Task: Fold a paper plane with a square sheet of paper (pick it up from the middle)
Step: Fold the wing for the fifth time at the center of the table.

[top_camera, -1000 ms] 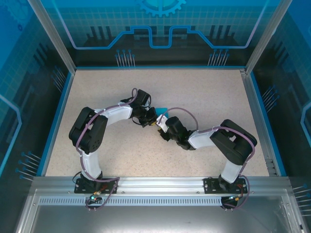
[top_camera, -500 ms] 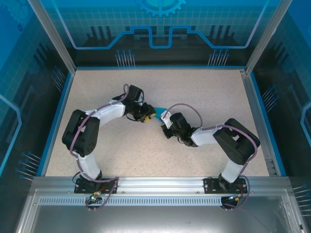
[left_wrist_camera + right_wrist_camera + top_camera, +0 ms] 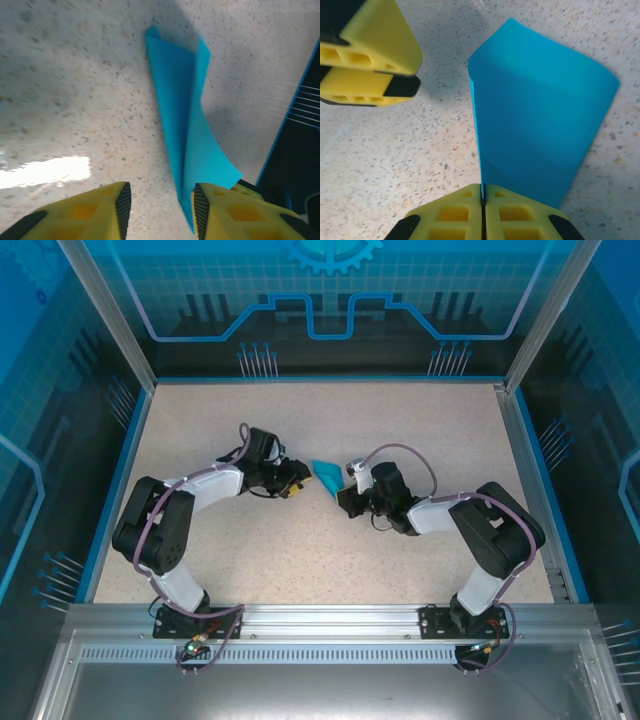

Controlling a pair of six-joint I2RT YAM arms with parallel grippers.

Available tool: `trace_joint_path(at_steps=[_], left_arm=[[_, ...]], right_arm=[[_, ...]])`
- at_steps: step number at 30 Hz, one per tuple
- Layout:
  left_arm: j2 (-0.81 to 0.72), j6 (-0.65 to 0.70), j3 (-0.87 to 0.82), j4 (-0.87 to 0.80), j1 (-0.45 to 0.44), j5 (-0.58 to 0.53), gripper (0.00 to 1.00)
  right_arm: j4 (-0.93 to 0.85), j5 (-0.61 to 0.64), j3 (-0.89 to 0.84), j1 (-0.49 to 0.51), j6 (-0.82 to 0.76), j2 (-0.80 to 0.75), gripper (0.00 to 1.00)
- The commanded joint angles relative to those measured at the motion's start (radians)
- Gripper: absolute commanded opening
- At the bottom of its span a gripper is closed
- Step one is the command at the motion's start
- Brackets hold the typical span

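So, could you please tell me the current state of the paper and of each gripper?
Sheet of paper: folded along a crease, flaps bowed rather than pressed flat, pinched at one edge.
Right gripper: shut on the sheet of paper.
Left gripper: open, beside the sheet of paper, not gripping it.

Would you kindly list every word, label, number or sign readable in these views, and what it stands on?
None: no text is readable on the folded blue paper or the speckled table. The back wall bears a gear-and-line graphic, without letters.
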Motion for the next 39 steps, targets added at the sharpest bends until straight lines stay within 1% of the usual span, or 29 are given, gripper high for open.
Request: trace_joint_path(at_steps=[1,7,11,16,21,32,36,39], left_arm=[[0.011,-0.007,-0.023,0.139,-0.033,0.062,0.34],[0.052,-0.018,-0.042,0.210,-0.070,0.073,0.24],[0.079,-0.022,-0.033,0.227,-0.086,0.085,0.23],[0.110,-0.010,-0.003,0.207,-0.097,0.087,0.24],[0.135,-0.002,0.021,0.192,-0.107,0.093,0.23],[0.141,0.016,0.022,0.193,-0.111,0.078,0.24],[0.169,0.024,0.044,0.190,-0.111,0.077,0.24],[0.196,0.033,0.075,0.171,-0.112,0.064,0.20]], right_arm=[[0.048,-0.086,-0.015,-0.028,0.093,0.009,0.07],[0.026,-0.122,-0.008,-0.047,0.145,0.026,0.08],[-0.009,-0.143,0.006,-0.054,0.151,0.046,0.09],[-0.042,-0.166,0.016,-0.068,0.163,0.065,0.11],[-0.021,-0.206,0.014,-0.094,0.213,0.090,0.13],[0.058,-0.275,-0.001,-0.147,0.329,0.114,0.10],[0.023,-0.283,0.011,-0.149,0.291,0.108,0.12],[-0.010,-0.282,0.015,-0.148,0.242,0.101,0.13]])
